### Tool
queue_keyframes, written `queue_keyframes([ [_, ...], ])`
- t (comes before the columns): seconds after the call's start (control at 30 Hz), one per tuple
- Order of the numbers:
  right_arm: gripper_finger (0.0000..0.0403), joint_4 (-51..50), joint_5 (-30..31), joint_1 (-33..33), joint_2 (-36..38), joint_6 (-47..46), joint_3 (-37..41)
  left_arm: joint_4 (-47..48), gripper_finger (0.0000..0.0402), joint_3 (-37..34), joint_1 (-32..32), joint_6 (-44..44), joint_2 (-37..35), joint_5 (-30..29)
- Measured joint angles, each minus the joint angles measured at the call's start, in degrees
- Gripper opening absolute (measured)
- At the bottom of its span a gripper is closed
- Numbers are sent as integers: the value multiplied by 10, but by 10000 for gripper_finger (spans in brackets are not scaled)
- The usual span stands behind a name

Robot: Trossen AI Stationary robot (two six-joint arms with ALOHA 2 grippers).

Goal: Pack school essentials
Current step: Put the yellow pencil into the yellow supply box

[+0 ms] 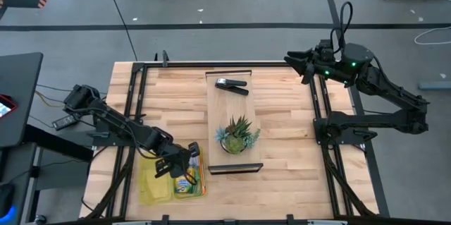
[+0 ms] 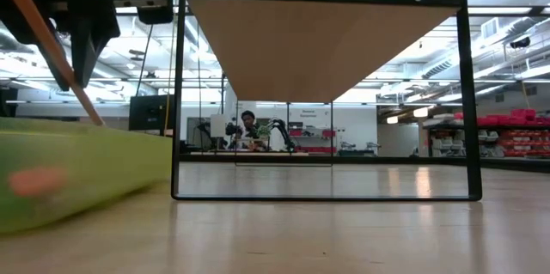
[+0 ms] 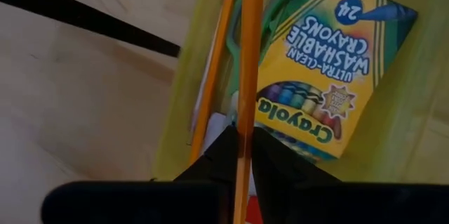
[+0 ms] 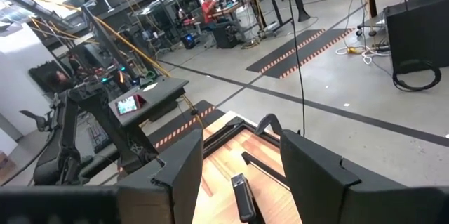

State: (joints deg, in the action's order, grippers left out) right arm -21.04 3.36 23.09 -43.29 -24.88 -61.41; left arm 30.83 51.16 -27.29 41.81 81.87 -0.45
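Left gripper pinching orange pencil over yellow-green pouch beside crayon box, apparently for dropping in; right gripper parked, fingers spread, empty.

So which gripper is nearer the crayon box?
Left. The left gripper holds an orange pencil right over the crayon box; the right gripper waits at the table's far corner.

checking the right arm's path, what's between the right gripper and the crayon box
In the high view, the raised shelf with the stapler and potted plant lies between the right gripper and crayon box.
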Motion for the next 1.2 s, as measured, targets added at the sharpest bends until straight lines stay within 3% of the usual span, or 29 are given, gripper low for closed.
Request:
queue_keyframes([
  [0.43, 196, 0, -5, 0, 0, -1, 0, -9, 34, 0, 2, 41, 0, -15],
  [1.2, 196, -4, -5, 0, 0, 0, 0, -98, 44, 0, -2, 90, 84, -62],
])
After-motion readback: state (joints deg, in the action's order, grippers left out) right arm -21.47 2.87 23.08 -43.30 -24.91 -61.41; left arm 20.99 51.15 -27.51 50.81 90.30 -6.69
